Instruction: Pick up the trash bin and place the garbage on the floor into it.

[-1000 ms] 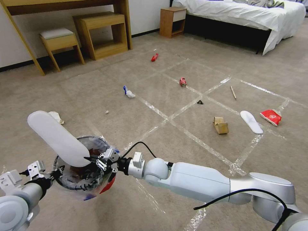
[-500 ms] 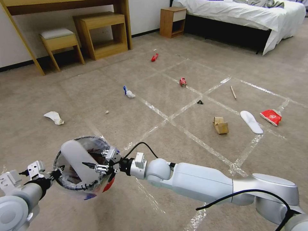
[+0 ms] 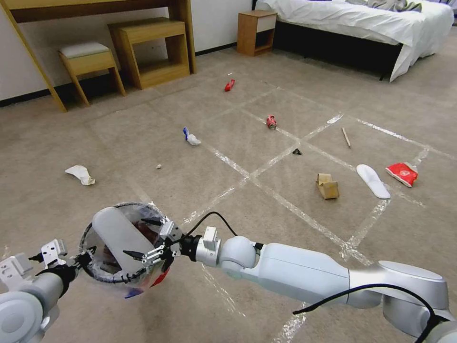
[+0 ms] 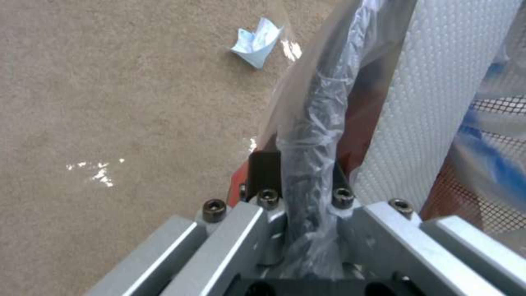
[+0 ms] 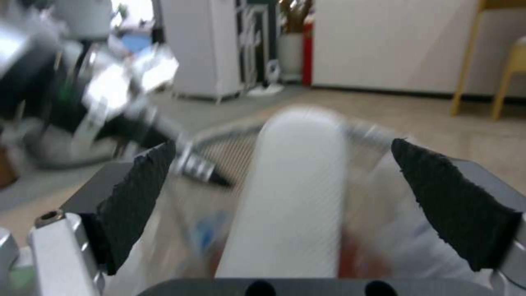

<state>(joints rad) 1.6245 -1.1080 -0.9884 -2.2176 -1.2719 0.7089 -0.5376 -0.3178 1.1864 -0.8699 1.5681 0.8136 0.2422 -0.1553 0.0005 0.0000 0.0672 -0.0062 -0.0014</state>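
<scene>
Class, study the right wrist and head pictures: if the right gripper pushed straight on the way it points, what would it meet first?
Most likely the white slipper sole lying in the trash bin. It sits directly between the open fingers of the right gripper. The bin's far rim, clamped by the left gripper, lies beyond, though depth is uncertain.

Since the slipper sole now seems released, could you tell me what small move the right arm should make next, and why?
Probably lift the right gripper clear of the trash bin: its fingers stand open, and the white slipper sole already leans inside the bin, which the left gripper holds by the rim.
</scene>
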